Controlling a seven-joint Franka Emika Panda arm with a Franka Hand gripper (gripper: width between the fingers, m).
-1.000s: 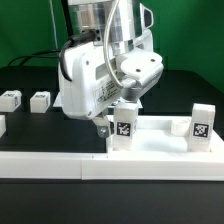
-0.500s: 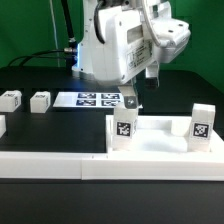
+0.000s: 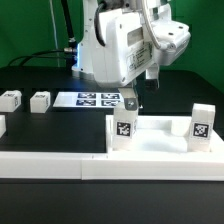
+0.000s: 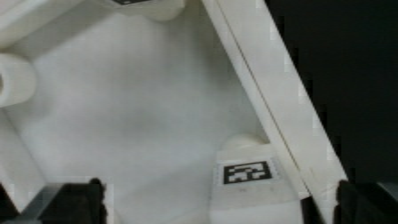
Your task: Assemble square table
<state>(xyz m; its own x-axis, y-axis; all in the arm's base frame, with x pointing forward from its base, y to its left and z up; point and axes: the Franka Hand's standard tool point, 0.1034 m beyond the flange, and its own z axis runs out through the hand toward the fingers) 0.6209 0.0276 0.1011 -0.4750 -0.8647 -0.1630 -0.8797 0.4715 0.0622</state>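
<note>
White plastic fills the front of the bench. The square tabletop lies flat there, just behind the long white rail. Two legs stand on it. One upright leg is at the corner on the exterior view's left, and the other upright leg is at the corner on the exterior view's right. Both show their tags to the camera and look seated in their sockets, though we cannot tell how firmly they are screwed in.

We judge the assembly to be about half done. A first loose leg and a second loose leg lie on the bench toward the exterior view's left. They are well apart from the tabletop and near the marker board. Each has yet to be picked up, carried over and fitted into a free corner socket. Those sockets are not clearly visible to us in the exterior view.

The jaws are spread wide and hold nothing. They hang above the tabletop, near the upright leg on the exterior view's left but clear of it. In the wrist view we look down on the plate's surface, its raised edge and a tag. That tag belongs not to the plate but to a leg. The dark fingertips sit at either side and touch nothing.
</note>
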